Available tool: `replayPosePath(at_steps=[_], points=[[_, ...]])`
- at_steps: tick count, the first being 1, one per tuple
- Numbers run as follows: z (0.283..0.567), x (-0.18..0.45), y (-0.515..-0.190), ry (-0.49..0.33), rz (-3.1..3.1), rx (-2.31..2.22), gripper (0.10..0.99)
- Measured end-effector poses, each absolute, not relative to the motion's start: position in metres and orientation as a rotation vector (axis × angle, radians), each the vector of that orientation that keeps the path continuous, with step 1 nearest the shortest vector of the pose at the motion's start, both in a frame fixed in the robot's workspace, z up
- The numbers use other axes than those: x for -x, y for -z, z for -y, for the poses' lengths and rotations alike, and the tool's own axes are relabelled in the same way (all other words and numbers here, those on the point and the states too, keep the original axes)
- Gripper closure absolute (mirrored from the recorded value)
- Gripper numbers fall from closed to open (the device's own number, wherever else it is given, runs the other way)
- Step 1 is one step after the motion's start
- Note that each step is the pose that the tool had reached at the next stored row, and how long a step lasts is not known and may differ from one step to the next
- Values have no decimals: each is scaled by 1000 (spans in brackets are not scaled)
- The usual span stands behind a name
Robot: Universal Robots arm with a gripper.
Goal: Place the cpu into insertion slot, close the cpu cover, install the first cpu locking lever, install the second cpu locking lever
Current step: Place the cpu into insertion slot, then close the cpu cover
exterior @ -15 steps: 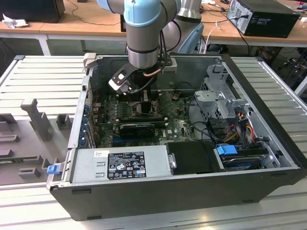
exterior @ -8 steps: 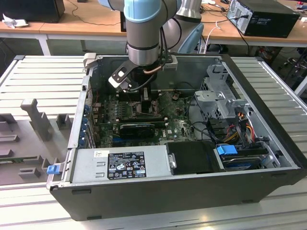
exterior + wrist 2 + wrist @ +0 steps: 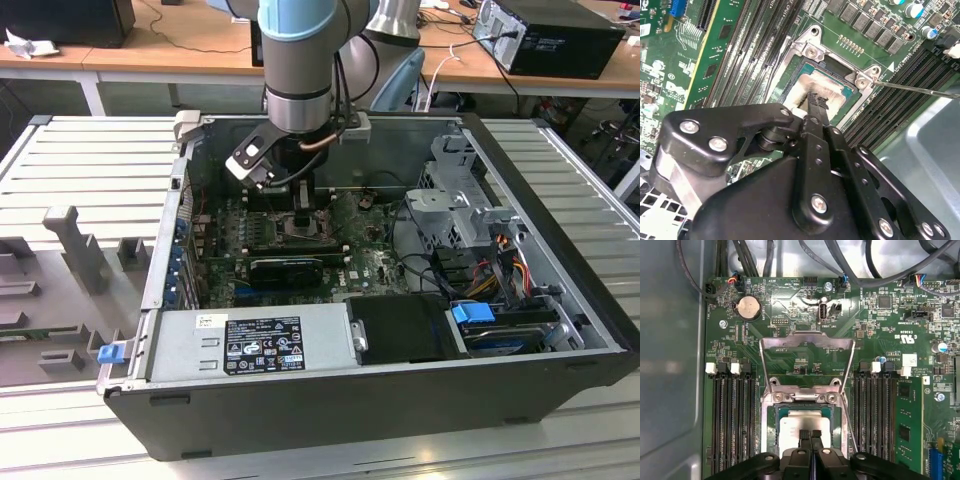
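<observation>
Tool (image 3: 810,434) closed on nothing, tips over cpu (image 3: 790,428) in insertion slot (image 3: 775,414); an off-centre push could tilt it and damage contacts.

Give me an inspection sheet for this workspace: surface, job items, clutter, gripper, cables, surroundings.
Surface: slatted metal table carrying an open computer case.
Job's things: cpu lying in insertion slot; cpu cover swung open; locking lever unlatched.
Clutter: grey fixture blocks at the exterior view's left.
Grippers: gripper over the cpu, jaws shut.
Cables: black bundles beside the motherboard.
Surroundings: desks behind.
</observation>
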State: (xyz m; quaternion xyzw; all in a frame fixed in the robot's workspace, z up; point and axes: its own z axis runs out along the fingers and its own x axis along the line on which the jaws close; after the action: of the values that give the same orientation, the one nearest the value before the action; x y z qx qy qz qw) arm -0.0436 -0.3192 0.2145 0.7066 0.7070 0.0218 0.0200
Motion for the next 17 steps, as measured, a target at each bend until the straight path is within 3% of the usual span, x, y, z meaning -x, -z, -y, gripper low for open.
replayPosePath(at_steps=[17], points=[[319, 32, -225, -62, -2191, -2191, 980]])
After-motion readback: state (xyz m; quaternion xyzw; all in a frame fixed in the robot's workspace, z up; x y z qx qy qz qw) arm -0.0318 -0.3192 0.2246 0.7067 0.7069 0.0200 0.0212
